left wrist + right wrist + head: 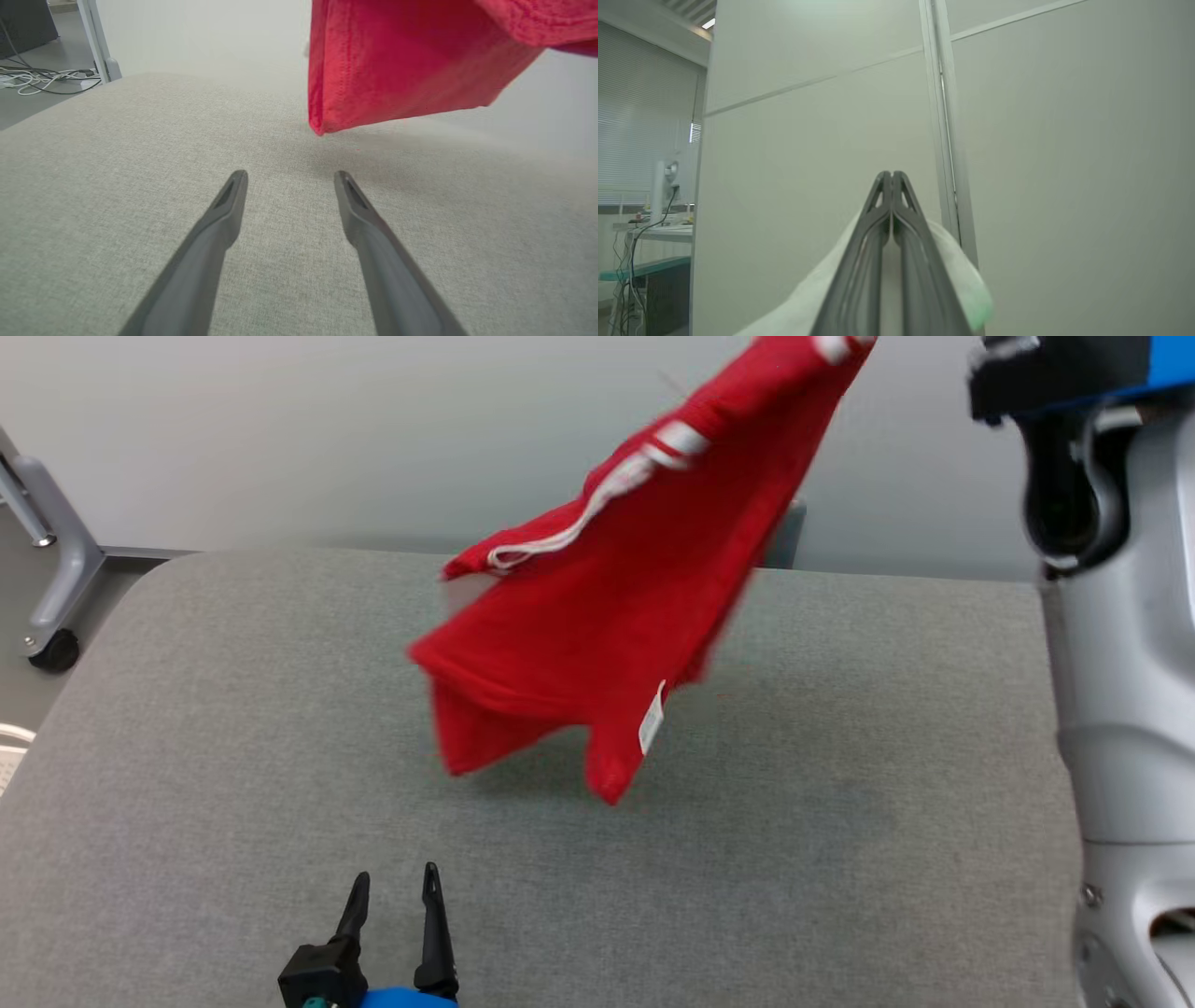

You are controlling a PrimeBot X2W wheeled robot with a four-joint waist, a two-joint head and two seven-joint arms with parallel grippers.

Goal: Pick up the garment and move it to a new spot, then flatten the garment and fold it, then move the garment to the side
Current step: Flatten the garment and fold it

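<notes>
A red garment (607, 616) with white trim and a small white label hangs in the air above the grey padded table (233, 756), its lower corners just over the surface. It looks blurred. Its upper end runs out of the head view at the top right. In the right wrist view my right gripper (892, 176) is raised toward the wall and shut, with pale cloth of the garment (957, 270) pinched between its fingers. My left gripper (397, 889) rests low over the table's near edge, open and holding nothing. The garment's red hem (397, 70) hangs ahead of and above my left gripper (289, 176).
My right arm's grey body (1120, 709) stands along the table's right side. A grey frame leg with a caster (54, 649) stands on the floor at the left. Cables (46, 77) lie on the floor beyond the table. A pale wall runs behind.
</notes>
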